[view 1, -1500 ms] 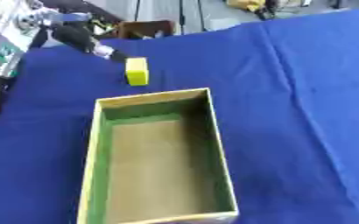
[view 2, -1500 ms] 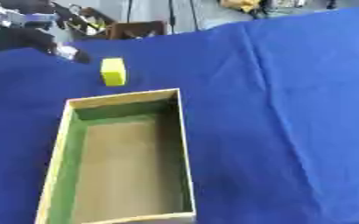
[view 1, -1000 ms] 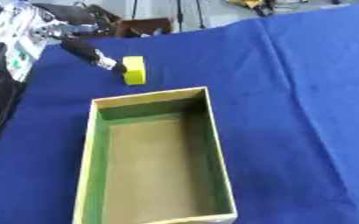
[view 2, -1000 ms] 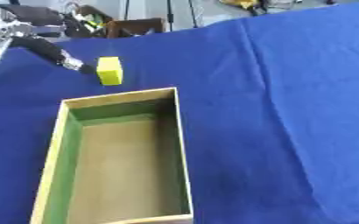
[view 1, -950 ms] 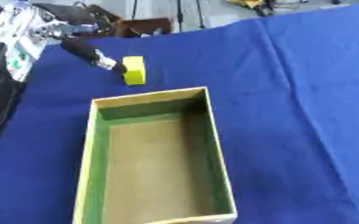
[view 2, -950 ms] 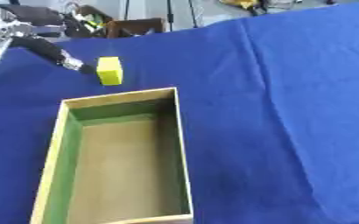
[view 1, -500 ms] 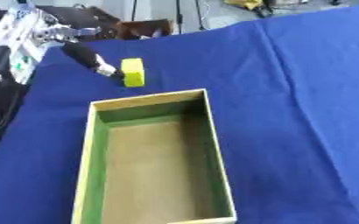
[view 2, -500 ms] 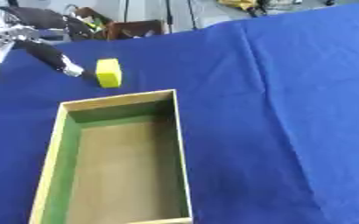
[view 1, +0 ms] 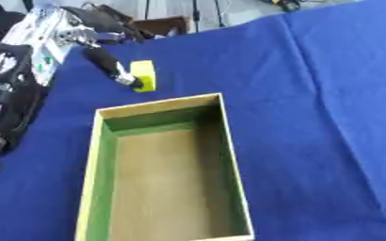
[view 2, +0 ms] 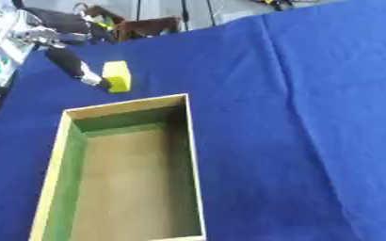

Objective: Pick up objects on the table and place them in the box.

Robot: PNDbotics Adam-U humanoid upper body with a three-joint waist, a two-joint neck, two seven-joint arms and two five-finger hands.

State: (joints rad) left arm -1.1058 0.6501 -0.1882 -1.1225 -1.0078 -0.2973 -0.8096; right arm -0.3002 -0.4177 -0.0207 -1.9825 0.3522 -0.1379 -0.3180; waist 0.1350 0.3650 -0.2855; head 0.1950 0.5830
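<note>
Left hand [view 1: 106,63]: fingers straight, tip at yellow block [view 1: 143,74], contact unclear. Block prob. light, rigid; pinch opposite flat sides. Box [view 1: 97,155] adjacent.

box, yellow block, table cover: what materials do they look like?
Box: likely cardboard, matte; thin tan walls, green lining on the inside. Block: matte yellow, perhaps foam or painted wood; can't tell which. Cover: blue cloth, with soft folds and creases.
</note>
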